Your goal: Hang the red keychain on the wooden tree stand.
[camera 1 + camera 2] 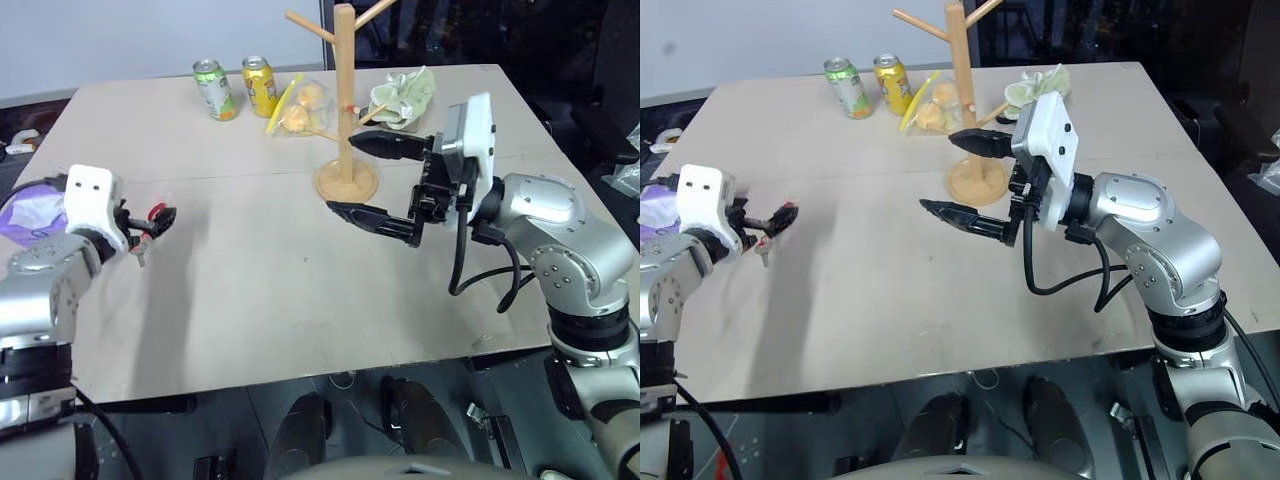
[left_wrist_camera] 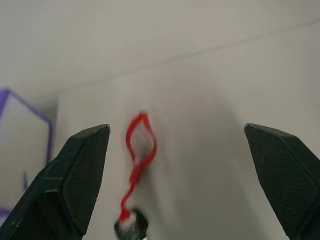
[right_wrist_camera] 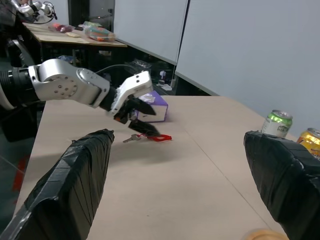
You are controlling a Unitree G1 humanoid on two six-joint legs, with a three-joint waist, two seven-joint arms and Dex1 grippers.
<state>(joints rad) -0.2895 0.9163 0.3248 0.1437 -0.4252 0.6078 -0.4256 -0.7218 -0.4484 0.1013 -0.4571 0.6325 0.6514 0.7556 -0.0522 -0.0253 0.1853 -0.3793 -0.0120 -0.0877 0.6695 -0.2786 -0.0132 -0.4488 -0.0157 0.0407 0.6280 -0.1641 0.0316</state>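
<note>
Near the table's left edge your left gripper [image 1: 158, 222] stands with its fingers spread wide, and the red keychain [image 2: 138, 159] sits between them rather than clamped by them. From the left wrist view the red loop lies in the gap, closer to one finger, with a small silvery piece at its lower end; you cannot tell from these pictures whether the clip rests on the tabletop or hangs from some part of the gripper, though the right wrist view suggests it is at or just off the surface beside the fingertips. Your right gripper [image 1: 372, 180] is open as wide and empty, held level above the middle of the table with its fingers pointing across toward the left side, one finger just in front of the wooden tree stand [image 1: 346, 110]. That stand is upright toward the far edge, its round base on the table and its pegs bare, well apart from the keychain. Two cans [image 1: 237, 88] and a clear bag [image 1: 297, 105] of food sit beside it near the far edge, and a crumpled cloth [image 1: 403, 96] lies behind it. So nothing is hung yet. By my reading you have no firm hold on the clip, and what remains is securing it, carrying it across the table, and hooking its loop over a peg.
</note>
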